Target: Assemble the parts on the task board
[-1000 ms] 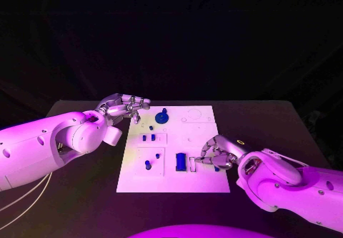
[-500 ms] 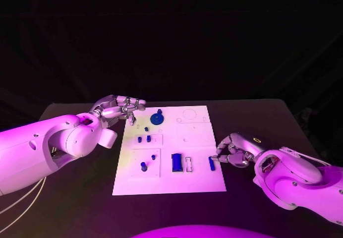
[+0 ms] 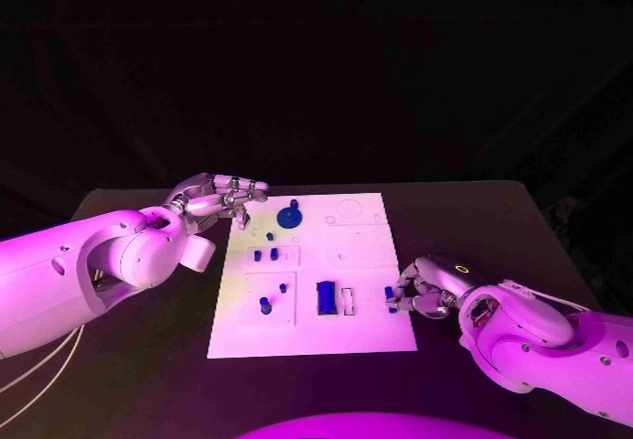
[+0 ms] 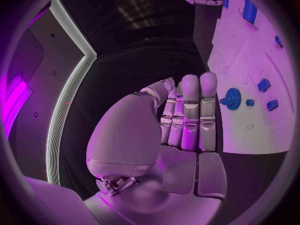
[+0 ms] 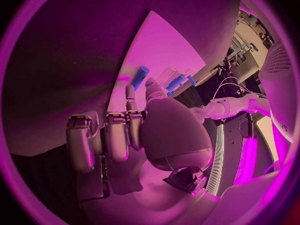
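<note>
Task board: a white plate in the middle of the black desk, its long axis running from the lower part of the head view toward the top, narrowing with distance.
Gear part: a round blue toothed disc at the board's upper left, lying flat, with a small knob at its upper edge; in the left wrist view it sits on the board just past the fingertips.
Large bar part: a blue block in the board's lower middle, long axis parallel to the board's long side.
Slot: a pale rectangular outline just right of the large bar, same direction.
Small peg parts: two short blue pieces side by side in the board's left middle; another pair lower left, in a square recess.
Edge part: a slim blue piece at the board's right edge, long axis along the board; the right hand's fingertips touch it.
Right hand: at centre right of the head view, fingers curled in at the board's right edge, reaching around the edge part; the right wrist view shows a blue piece at the fingertips.
Left hand: upper left of the board, fingers bent and apart, grasping nothing, near the gear but clear of it.
Writing: no readable labels or brands on board or parts.
</note>
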You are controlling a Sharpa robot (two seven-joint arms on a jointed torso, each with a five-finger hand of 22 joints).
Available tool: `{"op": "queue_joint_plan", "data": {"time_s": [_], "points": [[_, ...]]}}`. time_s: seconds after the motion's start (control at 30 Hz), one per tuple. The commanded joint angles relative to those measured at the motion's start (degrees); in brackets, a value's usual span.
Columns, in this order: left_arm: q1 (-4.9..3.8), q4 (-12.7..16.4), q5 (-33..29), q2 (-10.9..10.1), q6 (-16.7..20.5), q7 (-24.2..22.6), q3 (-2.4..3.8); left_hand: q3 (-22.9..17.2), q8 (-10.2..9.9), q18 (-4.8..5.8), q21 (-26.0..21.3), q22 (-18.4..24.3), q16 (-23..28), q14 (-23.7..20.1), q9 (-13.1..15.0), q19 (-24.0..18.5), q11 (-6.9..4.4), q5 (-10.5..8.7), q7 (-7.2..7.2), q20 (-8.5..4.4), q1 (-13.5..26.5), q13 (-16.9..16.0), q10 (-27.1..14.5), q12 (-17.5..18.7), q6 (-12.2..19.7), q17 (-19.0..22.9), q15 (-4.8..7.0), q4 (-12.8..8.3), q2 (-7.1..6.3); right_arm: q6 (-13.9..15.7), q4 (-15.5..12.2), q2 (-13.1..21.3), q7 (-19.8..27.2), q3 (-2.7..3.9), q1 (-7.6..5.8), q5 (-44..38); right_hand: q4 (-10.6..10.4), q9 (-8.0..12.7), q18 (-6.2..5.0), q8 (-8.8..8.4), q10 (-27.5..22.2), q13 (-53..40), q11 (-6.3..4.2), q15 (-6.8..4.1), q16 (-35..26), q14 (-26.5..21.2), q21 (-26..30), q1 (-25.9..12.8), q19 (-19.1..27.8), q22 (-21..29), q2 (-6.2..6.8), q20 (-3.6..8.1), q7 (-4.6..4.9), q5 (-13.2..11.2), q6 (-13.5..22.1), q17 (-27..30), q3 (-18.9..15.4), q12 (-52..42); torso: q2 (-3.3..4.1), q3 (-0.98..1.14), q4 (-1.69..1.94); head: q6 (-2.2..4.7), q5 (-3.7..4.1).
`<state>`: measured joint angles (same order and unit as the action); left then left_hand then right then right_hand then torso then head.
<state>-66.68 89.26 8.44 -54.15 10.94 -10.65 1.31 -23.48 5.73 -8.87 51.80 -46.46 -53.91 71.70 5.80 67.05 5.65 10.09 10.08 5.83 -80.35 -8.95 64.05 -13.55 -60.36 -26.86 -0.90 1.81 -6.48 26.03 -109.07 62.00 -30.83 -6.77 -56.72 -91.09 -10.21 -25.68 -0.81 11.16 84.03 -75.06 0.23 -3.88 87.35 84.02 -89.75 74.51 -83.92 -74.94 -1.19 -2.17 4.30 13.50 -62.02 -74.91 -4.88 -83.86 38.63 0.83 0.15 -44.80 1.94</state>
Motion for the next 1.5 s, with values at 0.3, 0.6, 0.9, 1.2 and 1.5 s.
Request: {"op": "queue_joint_plan", "data": {"time_s": [0.3, 0.6, 0.9, 1.2, 1.5], "points": [[-0.03, 0.18, 0.17, -0.12, -1.1, -0.52, 0.02, 0.02, 0.35, -0.75, -0.19, 0.12, -0.12, -0.48, -0.09, -0.03, 0.01, 0.2, -0.03, 0.04, 0.08, 0.04, -0.54, -0.42, 0.45, 0.1, 0.02, -0.33, 0.52, -1.63, 1.74, -2.25, -1.93, 0.01, 0.74, -1.91, -0.33, 0.16, 0.81, -0.21, 2.94, -11.29, -0.47, -0.03, 0.02, 5.01, -0.25, -0.16, -6.08, -15.06, 0.35, -0.22, -0.29, 0.18, -0.91, -10.62, 0.24, 0.24, -0.01, 0.02, -0.03, -0.34, -0.36], [-0.03, 0.22, 0.17, -0.15, -1.17, -0.31, 0.02, 0.04, 0.36, -0.75, -0.21, 0.14, -0.13, -0.48, -0.1, -0.03, 0.02, 0.19, -0.02, 0.05, 0.15, 0.04, -0.56, -0.45, 0.46, 0.11, 0.01, -0.29, 0.52, -8.4, 3.05, -3.84, -2.34, 0.0, 1.55, -7.5, 0.02, 0.65, 0.81, -0.68, 2.53, -10.88, -0.47, -0.13, -0.18, 4.93, -0.25, 0.11, -6.08, -15.06, 1.84, -0.04, -0.2, -1.08, -0.93, -10.33, -0.21, 1.06, -0.04, -0.03, -0.04, -0.44, -0.38], [-0.04, 0.23, 0.17, -0.17, -1.35, 0.06, 0.02, 0.05, 0.37, -0.77, -0.3, 0.23, -0.14, -0.49, -0.11, -0.07, 0.03, 0.19, -0.02, 0.06, 0.19, 0.04, -0.59, -0.46, 0.48, 0.13, 0.01, -0.28, 0.53, -15.66, 3.49, -4.63, -2.72, -0.03, 1.86, -15.05, 2.8, 1.1, 0.81, -0.93, 2.38, -10.81, -0.56, -0.18, -0.04, 4.98, -0.25, 4.16, -6.08, -15.06, 3.0, -0.01, -0.29, -2.27, -1.34, -10.61, 1.04, 1.3, -0.07, -0.05, -0.07, -0.64, -0.43], [-0.04, 0.24, 0.36, -0.17, -1.53, 0.27, 0.02, 0.04, 0.37, -0.78, -0.35, 0.29, -0.14, -0.5, -0.12, -0.09, 0.02, 0.2, -0.02, 0.06, 0.17, 0.04, -0.61, -0.47, 0.49, 0.14, 0.01, -0.3, 0.54, -12.23, 3.23, -4.78, -3.7, -0.04, 1.91, -15.08, 4.75, 1.72, 0.81, -0.99, 2.47, -11.0, -1.21, -0.68, -0.01, 5.01, -0.25, 7.66, -6.08, -15.06, 1.39, 0.45, -0.87, 4.96, -2.51, -10.74, 5.9, 1.1, -0.04, -0.01, 0.03, -0.56, -0.47], [-0.04, 0.2, 0.39, -0.11, -1.54, 0.32, 0.02, 0.0, 0.38, -0.78, -0.37, 0.3, -0.15, -0.51, -0.13, -0.09, 0.01, 0.22, -0.03, 0.06, 0.12, 0.04, -0.64, -0.5, 0.51, 0.15, 0.01, -0.35, 0.57, -0.53, 1.23, -4.49, -3.31, 0.08, 1.73, -5.09, 5.59, 1.3, 0.81, -0.4, 2.75, -11.19, -1.47, -0.93, 0.21, 5.1, -0.25, 7.54, -6.08, -15.06, 0.63, 0.74, -1.2, 8.39, -2.59, -11.11, 11.08, 0.77, -0.04, 0.01, -0.03, -0.19, -0.73]]}}
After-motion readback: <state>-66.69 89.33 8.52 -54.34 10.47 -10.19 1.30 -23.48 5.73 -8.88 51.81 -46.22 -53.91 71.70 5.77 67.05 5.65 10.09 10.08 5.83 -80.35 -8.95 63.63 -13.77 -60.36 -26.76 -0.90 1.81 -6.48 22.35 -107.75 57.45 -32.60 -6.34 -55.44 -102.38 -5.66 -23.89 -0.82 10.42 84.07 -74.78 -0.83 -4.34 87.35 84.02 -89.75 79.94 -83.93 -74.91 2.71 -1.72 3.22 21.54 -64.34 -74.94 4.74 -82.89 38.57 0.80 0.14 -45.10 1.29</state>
